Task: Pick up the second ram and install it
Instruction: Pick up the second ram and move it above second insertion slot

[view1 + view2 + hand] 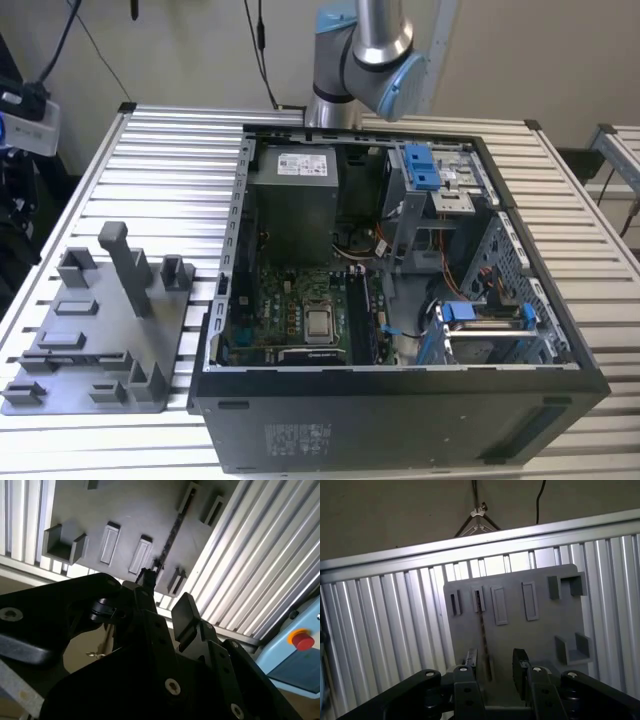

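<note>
Slatted table [170, 150], holder [60, 400] at 9 o'clock of case [400, 425]. Gripper [495, 657] hovering over ram [482, 625], fingers [520, 662] gaping wide, holding nothing. Pickup and install not yet done.

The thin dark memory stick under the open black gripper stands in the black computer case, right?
No: the thin dark memory stick stands in the flat grey plastic tray, not the case, under the open black gripper. Both wrist views show it.

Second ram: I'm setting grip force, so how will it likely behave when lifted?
The second ram shows as a thin edge standing in the grey holder, so it is probably light and stiff, yet could crack if bent sideways. Standing that narrow, it may tip once clear of its slot. The open hand should grip its flat faces well.
</note>
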{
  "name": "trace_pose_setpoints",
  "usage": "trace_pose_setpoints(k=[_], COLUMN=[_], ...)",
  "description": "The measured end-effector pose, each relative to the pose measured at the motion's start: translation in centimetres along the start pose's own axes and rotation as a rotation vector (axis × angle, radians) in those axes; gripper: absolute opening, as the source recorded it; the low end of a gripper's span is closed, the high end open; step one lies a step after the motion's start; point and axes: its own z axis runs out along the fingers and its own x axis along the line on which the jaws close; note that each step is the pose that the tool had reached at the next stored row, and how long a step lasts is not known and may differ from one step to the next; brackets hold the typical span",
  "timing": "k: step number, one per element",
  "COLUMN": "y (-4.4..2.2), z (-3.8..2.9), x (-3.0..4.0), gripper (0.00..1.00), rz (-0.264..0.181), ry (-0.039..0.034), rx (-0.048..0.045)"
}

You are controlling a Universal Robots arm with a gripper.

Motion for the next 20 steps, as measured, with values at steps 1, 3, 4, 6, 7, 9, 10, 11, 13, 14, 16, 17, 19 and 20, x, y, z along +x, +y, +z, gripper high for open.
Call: trace_pose_setpoints(k=[1,3,4,6,7,9,10,11,13,14,16,17,19,20], y=[0.02,0.07,0.09,0.15,0.17,0.23,0.24,0.25,0.26,0.26,0.26,0.26,0.25,0.25], z=[0.05,0.13,0.16,0.23,0.26,0.32,0.34,0.37,0.45,0.49,0.55,0.58,0.67,0.75], x=[0.00,0.01,0.01,0.02,0.02,0.03,0.03,0.03,0.03,0.03,0.03,0.03,0.03,0.03], gripper=[0.42,0.42,0.42,0.42,0.42,0.42,0.42,0.42,0.42,0.42,0.42,0.42,0.42,0.42], rz=[0.001,0.003,0.005,0.007,0.008,0.011,0.012,0.012,0.012,0.012,0.012,0.012,0.012,0.012], ry=[-0.0001,-0.0002,-0.0003,-0.0005,-0.0005,-0.0006,-0.0007,-0.0006,-0.0009,-0.0010,-0.0013,-0.0013,-0.0017,-0.0020], rx=[0.0002,0.0005,0.0007,0.0011,0.0013,0.0016,0.0018,0.0021,0.0035,0.0042,0.0053,0.0057,0.0069,0.0083])
